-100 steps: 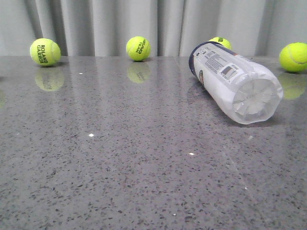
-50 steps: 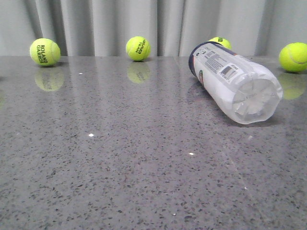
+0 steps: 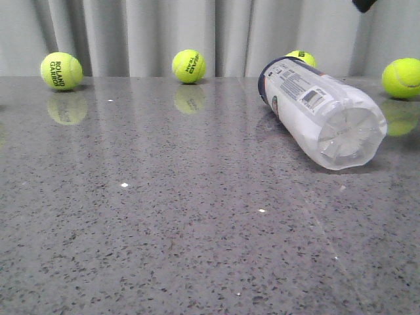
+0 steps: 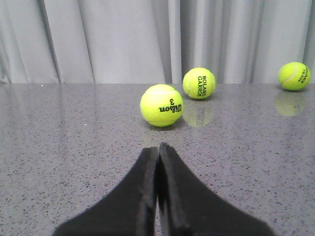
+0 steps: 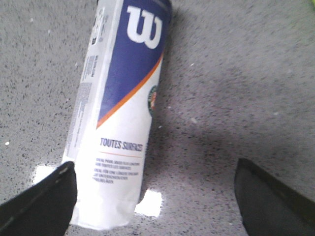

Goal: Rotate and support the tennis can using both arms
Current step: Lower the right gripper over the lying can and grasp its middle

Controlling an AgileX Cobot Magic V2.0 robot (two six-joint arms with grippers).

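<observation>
Front view: the tennis can (image 3: pixel 319 112) lies on its side on the surface (image 3: pixel 164 216), long axis running from its navy rim at the back to its clear base nearer the camera. No balls seen through the base. A dark bit of the right arm (image 3: pixel 365 4) shows above the can.

Left wrist view: left gripper (image 4: pixel 158 152) has jaws pressed together, holding nothing; no can here, only balls, e.g. a Wilson ball (image 4: pixel 161 105) ahead.

Right wrist view: right gripper (image 5: pixel 152 189) hovers over the can, jaws wide apart, empty; can's base end sits between them, nearer one jaw. Right arm looks nearer.
</observation>
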